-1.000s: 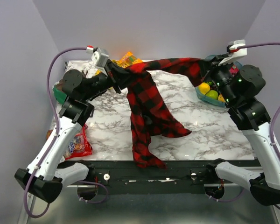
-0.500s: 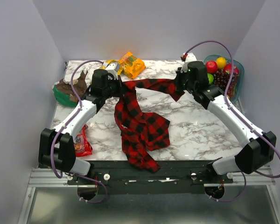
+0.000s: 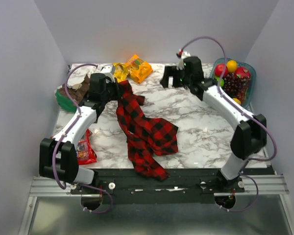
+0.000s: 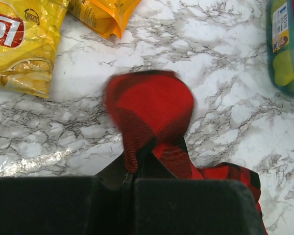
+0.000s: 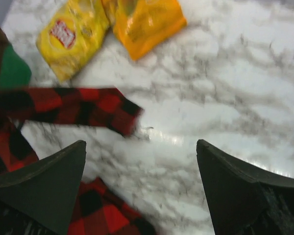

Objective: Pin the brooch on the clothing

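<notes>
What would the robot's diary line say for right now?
left gripper: shut on shirt | right gripper: open, empty, above table | brooch: not in view

A marbled desk is shown; a plaid shirt is draped left of centre, a yellow bag, an orange bag and a fruit tub are set along the far edge.

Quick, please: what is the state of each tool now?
Left tool: closed, holding the shirt.
Right tool: open, holding nothing.
</notes>
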Controlling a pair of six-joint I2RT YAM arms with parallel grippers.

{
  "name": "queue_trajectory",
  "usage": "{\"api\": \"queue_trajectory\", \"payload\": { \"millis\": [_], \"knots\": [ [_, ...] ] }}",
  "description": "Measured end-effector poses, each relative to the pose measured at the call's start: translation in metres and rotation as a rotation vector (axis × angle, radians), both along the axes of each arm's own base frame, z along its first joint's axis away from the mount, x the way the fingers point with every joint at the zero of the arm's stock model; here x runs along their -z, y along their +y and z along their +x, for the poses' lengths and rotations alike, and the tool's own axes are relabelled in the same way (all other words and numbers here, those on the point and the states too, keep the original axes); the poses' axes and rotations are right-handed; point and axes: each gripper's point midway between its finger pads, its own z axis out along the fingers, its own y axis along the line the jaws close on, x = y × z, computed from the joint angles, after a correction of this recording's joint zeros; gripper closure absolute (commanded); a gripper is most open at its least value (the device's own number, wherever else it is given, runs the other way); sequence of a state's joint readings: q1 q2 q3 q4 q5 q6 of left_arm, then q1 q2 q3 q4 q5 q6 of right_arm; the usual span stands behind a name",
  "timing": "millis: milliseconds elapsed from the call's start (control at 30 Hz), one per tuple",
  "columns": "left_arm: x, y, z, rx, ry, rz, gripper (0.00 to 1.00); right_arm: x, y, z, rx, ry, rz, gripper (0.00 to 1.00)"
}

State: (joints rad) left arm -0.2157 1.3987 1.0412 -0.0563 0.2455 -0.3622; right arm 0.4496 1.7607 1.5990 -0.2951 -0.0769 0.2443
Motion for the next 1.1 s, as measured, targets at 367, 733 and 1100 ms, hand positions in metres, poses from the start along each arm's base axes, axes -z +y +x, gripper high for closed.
{"api": "queue_trajectory", "payload": {
  "millis": [367, 733, 1100],
  "knots": [
    [0.022, 0.012, 0.005, -0.029, 0.078, 0.013, 1.0, 0.112, -0.058, -0.179, -0.002, 0.319, 0.059, 0.03],
    [0.023, 0.013, 0.005, -0.029, 0.082, 0.015, 1.0, 0.168, -0.046, -0.248, -0.058, 0.528, 0.129, 0.09],
    [0.023, 0.014, 0.005, -0.026, 0.077, 0.028, 1.0, 0.192, -0.028, -0.251, -0.085, 0.585, 0.137, 0.22]
  ]
}}
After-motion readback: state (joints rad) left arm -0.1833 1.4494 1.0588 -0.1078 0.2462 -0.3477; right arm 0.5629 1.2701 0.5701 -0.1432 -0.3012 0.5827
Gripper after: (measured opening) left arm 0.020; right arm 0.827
